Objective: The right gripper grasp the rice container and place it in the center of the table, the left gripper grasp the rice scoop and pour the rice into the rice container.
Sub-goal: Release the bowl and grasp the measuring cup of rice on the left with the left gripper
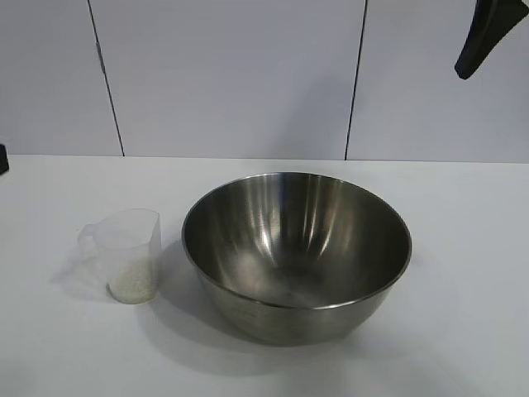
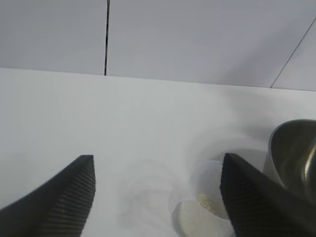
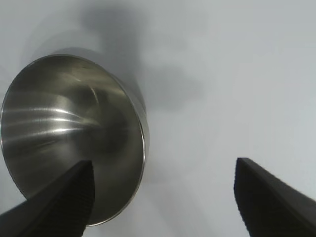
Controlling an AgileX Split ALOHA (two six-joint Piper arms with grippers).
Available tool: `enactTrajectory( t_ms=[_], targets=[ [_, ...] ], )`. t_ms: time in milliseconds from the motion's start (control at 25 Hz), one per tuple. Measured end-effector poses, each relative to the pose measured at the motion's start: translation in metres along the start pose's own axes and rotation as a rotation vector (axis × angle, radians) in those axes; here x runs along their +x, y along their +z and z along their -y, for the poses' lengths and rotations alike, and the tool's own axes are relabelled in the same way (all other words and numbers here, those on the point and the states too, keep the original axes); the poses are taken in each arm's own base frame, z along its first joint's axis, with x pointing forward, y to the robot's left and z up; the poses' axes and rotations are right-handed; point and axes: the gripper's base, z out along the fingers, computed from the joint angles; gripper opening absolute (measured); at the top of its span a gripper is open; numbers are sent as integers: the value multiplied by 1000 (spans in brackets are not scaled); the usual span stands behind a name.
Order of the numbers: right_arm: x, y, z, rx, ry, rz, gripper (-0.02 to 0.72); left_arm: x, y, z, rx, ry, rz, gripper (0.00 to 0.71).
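The rice container (image 1: pixel 296 248), a big shiny steel bowl, stands empty near the middle of the white table (image 1: pixel 463 314). Just left of it stands the rice scoop (image 1: pixel 128 248), a clear plastic cup with rice (image 1: pixel 132 284) at its bottom. My right gripper (image 3: pixel 163 162) hangs open high above the table, to the right of the bowl (image 3: pixel 64 128); one of its fingers (image 1: pixel 482 37) shows at the exterior view's top right. My left gripper (image 2: pixel 157 157) is open above the table, near the scoop (image 2: pixel 195 210), holding nothing; the rice (image 2: pixel 207 202) and the bowl (image 2: pixel 296 148) lie beyond it.
White wall panels with dark seams (image 1: pixel 106 78) close the far side of the table. A small black part (image 1: pixel 3 159) shows at the left edge of the exterior view. Bare tabletop lies right of the bowl and in front of it.
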Motion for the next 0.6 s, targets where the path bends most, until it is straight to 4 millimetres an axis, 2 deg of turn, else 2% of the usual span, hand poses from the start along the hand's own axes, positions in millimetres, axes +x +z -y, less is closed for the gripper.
enactTrajectory(
  t_ms=[400,600],
  targets=[
    [0,0,0,-1,-3,1,542,36,32,2,47,36,-84,509],
    [0,0,0,-1,-4,5,542,54,36,-1,41,12,-76,509]
  ],
)
